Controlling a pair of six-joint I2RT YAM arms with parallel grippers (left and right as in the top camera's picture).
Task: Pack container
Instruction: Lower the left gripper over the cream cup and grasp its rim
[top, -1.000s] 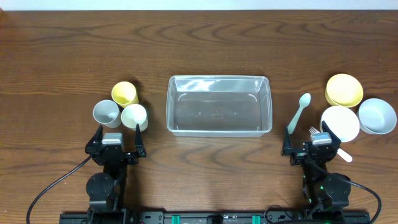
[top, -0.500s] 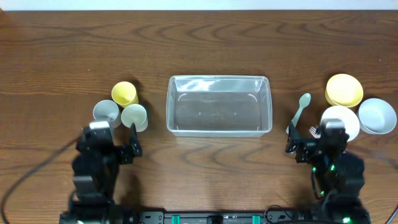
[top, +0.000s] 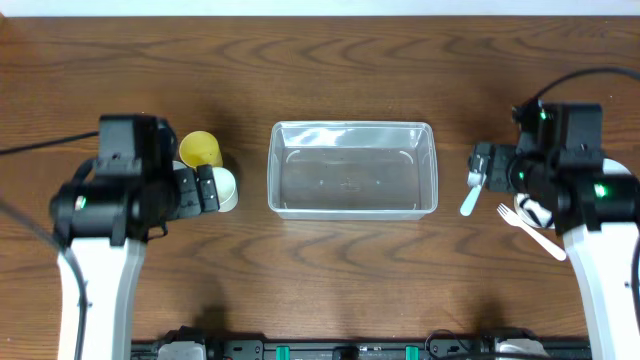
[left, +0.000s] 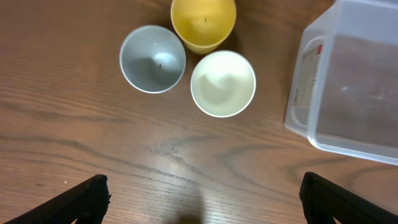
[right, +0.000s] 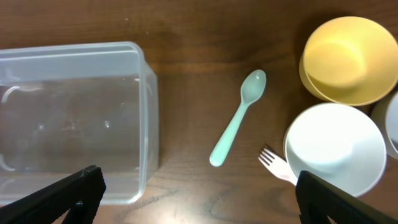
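Container (top: 352, 168): clear rectangular tub, empty, open side up, at the middle of the counter (top: 320, 60), between the two arms.
Left hand (left: 205, 198): spread wide, holding nothing, hovering above the cups.
Right hand (right: 198, 198): spread wide too, empty, hovering between the tub's right wall and the bowls.
Cups: cream cup (left: 222, 83) nearest the tub, yellow cup (left: 203, 23) behind it, grey cup (left: 152, 59) towards the counter's left edge; all upright and bunched close.
Cutlery: mint spoon (right: 237, 117) lying flat just beside the tub; white fork (right: 273, 163) partly under the white bowl (right: 336, 149).
Bowls: yellow bowl (right: 351, 59) and the white one, towards the right edge.
Step in hand: probably the approach for a first pick; nothing is packed yet.
Doing it well: take the cream cup by its rim, one finger inside, since its neighbours crowd the outside. Pinch the spoon across its thin handle. Set things down low; the light tub may slide.
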